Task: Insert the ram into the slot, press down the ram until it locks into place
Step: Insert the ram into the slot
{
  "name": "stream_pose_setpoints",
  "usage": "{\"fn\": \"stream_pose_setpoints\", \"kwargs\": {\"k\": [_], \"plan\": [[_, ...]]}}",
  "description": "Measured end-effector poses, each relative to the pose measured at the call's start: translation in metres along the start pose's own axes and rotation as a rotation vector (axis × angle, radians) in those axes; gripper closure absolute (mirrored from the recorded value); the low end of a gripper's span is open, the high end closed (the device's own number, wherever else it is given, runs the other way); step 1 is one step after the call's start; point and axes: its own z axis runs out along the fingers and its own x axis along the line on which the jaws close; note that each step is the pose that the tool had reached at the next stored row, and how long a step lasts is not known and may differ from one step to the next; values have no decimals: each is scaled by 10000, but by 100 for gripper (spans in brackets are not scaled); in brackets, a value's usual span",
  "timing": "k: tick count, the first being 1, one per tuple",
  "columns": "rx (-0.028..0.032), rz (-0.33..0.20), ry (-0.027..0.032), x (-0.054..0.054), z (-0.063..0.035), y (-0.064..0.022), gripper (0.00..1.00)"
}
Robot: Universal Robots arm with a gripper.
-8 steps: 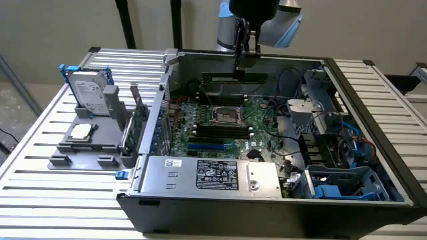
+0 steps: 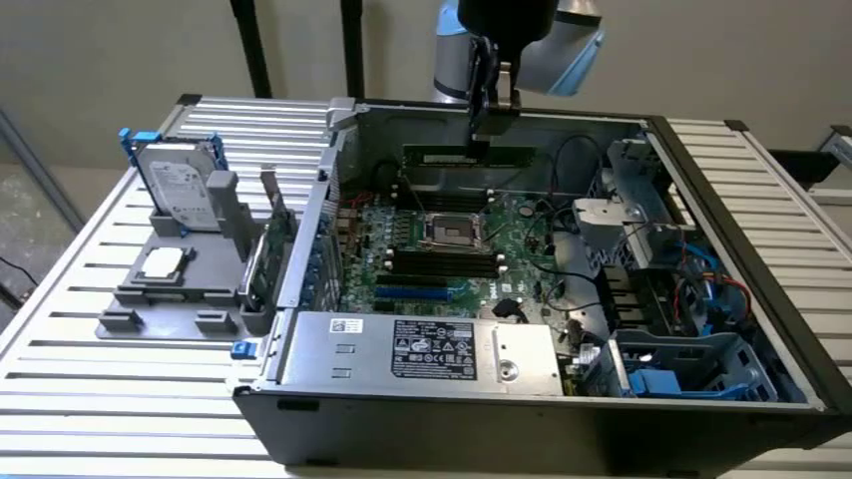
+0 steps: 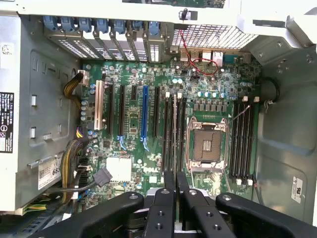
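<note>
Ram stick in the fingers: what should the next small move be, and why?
Probably ease the ram down toward the slot, keeping it parallel. The gripper holds it well above the motherboard, not yet in any socket, and in the wrist view the fingers sit roughly in line with the black slots beside the CPU socket.
</note>
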Motion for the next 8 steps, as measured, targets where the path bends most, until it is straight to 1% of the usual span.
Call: {"fn": "stream_pose_setpoints", "kwargs": {"k": [4, 7, 8], "plan": [[0, 30, 0, 0, 8, 1, 87], [5, 336, -7, 0, 57, 1, 87], [7, 428, 2, 1, 73, 2, 87]]}}
